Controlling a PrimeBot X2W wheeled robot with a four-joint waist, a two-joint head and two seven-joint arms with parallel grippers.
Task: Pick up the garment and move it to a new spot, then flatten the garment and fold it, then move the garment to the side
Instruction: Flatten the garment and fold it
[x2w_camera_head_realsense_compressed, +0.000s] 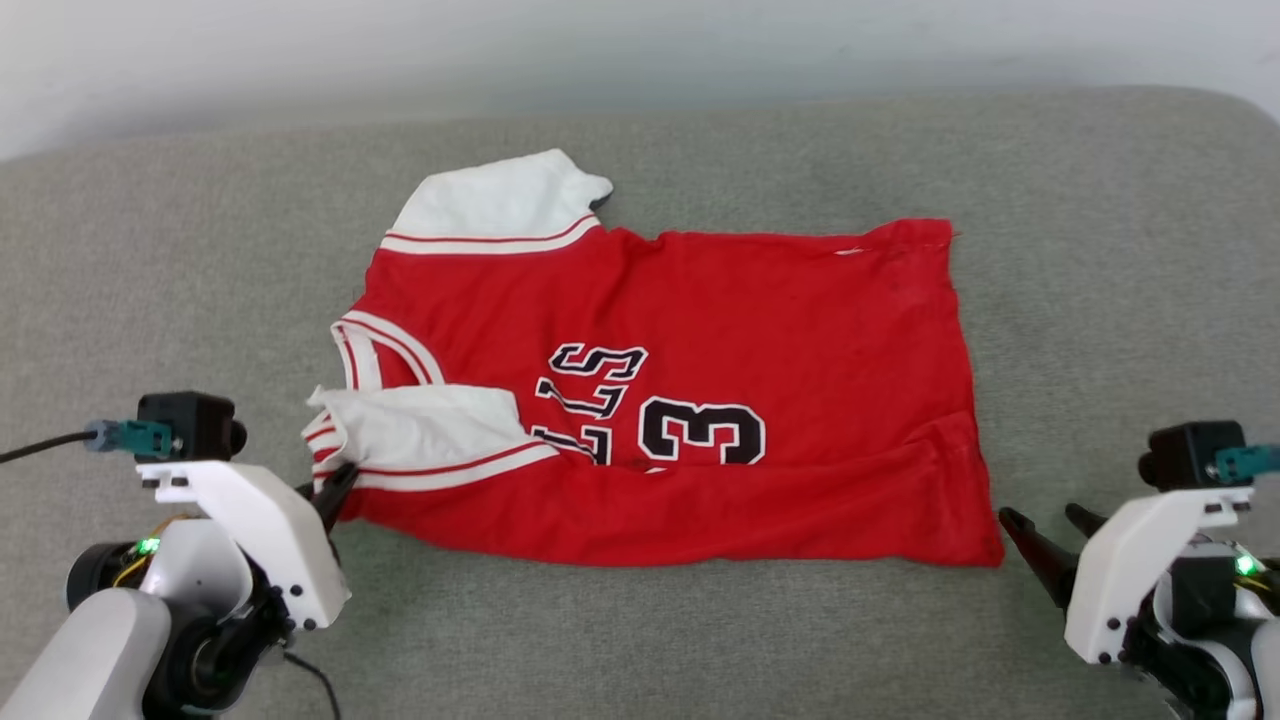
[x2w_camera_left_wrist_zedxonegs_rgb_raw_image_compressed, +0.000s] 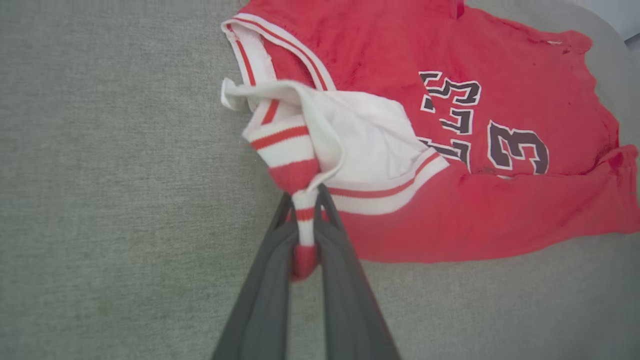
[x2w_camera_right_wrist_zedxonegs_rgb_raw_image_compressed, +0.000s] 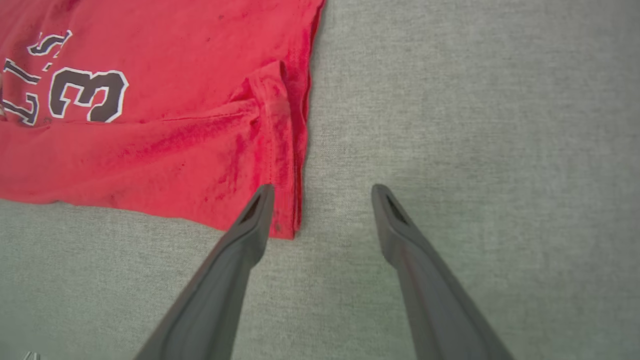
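The garment (x2w_camera_head_realsense_compressed: 700, 400) is a bright red jersey with white shoulder panels, striped trim and a black number 3, spread on the grey cushion. My left gripper (x2w_camera_head_realsense_compressed: 340, 480) sits at its near left corner, shut on the striped shoulder trim. In the left wrist view the two fingers of the left gripper (x2w_camera_left_wrist_zedxonegs_rgb_raw_image_compressed: 305, 210) pinch a bunched strip of the garment (x2w_camera_left_wrist_zedxonegs_rgb_raw_image_compressed: 450, 125). My right gripper (x2w_camera_head_realsense_compressed: 1045, 520) stands open just off the near right corner. In the right wrist view the right gripper (x2w_camera_right_wrist_zedxonegs_rgb_raw_image_compressed: 322, 187) has one finger over the hem of the garment (x2w_camera_right_wrist_zedxonegs_rgb_raw_image_compressed: 175, 125) and one over bare cushion.
A grey fabric cushion (x2w_camera_head_realsense_compressed: 1100, 250) carries everything and reaches past the jersey on all sides. A pale wall runs along the top of the head view. A black cable trails from the left wrist camera (x2w_camera_head_realsense_compressed: 185, 425).
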